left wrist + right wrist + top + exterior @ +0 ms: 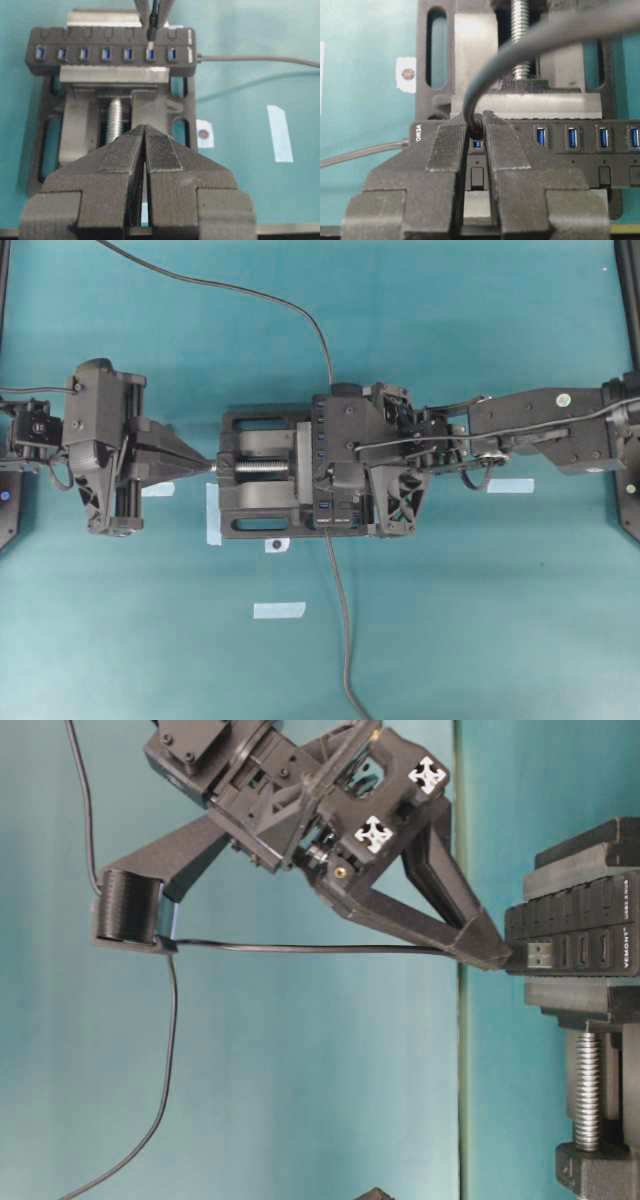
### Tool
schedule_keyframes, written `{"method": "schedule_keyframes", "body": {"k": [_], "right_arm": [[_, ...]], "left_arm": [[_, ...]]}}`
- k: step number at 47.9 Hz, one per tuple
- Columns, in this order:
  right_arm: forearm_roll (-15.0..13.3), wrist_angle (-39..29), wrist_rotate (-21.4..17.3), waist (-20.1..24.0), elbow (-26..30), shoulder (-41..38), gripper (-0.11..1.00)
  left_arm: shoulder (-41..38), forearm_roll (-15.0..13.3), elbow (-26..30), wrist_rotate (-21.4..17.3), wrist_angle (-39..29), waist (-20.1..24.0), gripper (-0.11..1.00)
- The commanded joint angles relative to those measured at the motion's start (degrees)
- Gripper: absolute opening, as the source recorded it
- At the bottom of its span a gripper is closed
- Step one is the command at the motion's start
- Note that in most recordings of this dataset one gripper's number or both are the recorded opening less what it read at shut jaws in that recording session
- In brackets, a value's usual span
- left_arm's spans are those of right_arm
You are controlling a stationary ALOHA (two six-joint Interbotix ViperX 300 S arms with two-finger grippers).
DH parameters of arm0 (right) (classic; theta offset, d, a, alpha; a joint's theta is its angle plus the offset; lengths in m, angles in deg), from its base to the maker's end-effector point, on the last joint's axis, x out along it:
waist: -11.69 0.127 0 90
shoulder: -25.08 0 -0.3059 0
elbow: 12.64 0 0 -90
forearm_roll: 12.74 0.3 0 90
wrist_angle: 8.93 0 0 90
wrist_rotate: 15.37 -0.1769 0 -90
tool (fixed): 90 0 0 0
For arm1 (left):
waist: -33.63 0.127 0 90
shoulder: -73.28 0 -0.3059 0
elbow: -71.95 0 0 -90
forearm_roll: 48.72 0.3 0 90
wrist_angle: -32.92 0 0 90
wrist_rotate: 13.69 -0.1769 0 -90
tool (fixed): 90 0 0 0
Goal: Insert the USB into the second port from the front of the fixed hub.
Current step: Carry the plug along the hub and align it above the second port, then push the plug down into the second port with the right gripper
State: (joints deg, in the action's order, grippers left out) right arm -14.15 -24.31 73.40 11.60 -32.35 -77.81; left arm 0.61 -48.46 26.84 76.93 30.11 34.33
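The right gripper holds the USB in closed jaws, its long axis pointing straight down at the fixed hub clamped in the vise on the desk. The metal tip sits at the second port from the cable end, not yet entered. The left gripper rests nearby, jaws closed on nothing.

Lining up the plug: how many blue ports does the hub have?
7, in one row along the hub in the left wrist view. The USB, held by the right pincer, is over the sixth from that view's left, second from the corded end. None seem hidden.
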Motion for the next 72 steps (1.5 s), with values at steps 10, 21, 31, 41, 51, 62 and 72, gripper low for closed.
{"method": "schedule_keyframes", "body": {"k": [10, 21, 31, 41, 51, 62, 72], "right_arm": [[0.1, 0.3, -0.4, 0.3, 0.5, 0.0, 0.04], [0.1, 0.2, -0.4, 0.2, 0.4, -0.9, 0.04], [0.0, 0.4, -0.4, -0.2, 0.4, -1.1, 0.04], [0.1, 0.3, -0.4, -0.2, 0.4, -1.2, 0.04], [0.1, 0.3, -0.4, -0.2, 0.4, -1.5, 0.04], [0.1, 0.3, -0.5, -0.2, 0.4, -1.9, 0.04], [0.0, 0.3, -0.4, -0.2, 0.4, -2.0, 0.04]], "left_arm": [[0.3, 0.0, 1.1, 0.0, 0.5, -0.1, 0.00], [0.3, 0.0, 1.1, 0.0, 0.5, 0.0, 0.00], [0.3, 0.0, 1.1, 0.0, 0.4, -0.1, 0.00], [0.3, 0.0, 1.0, 0.0, 0.5, -0.1, 0.00], [0.3, 0.0, 1.0, 0.0, 0.5, -0.1, 0.00], [0.3, 0.0, 1.0, 0.0, 0.4, -0.1, 0.00], [0.3, 0.0, 1.0, 0.0, 0.5, -0.1, 0.00]]}}
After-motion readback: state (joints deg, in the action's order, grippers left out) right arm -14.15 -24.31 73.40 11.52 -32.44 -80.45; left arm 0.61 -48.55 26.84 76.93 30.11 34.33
